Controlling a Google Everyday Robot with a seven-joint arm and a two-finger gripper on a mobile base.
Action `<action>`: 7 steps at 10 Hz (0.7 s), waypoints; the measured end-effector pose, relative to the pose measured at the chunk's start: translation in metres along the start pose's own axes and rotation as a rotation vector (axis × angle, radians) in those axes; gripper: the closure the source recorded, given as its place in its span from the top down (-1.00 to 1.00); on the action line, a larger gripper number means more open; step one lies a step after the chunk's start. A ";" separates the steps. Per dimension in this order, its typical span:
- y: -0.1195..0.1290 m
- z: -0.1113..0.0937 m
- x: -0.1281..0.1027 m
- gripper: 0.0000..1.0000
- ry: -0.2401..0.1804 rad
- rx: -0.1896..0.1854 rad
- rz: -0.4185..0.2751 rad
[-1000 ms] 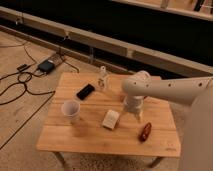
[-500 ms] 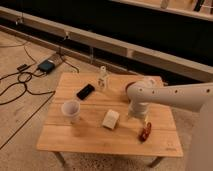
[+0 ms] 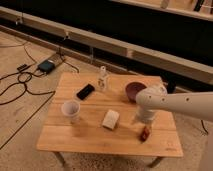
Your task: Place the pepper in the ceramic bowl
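Pepper (image 3: 145, 134), small, elongated, dark red-brown and glossy, is found lying on the light wooden table (image 3: 90, 141) at about 4 o'clock from its centre. The white robot arm (image 3: 175, 102) is extended from 3 o'clock, and its gripper (image 3: 144, 126) is held directly over the pepper; nothing is grasped. The round dark maroon ceramic bowl (image 3: 134, 90) is placed at 2 o'clock, the white cup (image 3: 71, 109) at 9 o'clock.

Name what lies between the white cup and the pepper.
A small white box lies between the white cup and the pepper in the camera view; the gripper hovers at the pepper.
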 end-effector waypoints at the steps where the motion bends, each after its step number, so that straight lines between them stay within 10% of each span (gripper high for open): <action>1: -0.008 0.006 -0.003 0.30 0.001 0.007 0.010; 7: -0.027 0.038 -0.021 0.30 0.038 0.030 0.057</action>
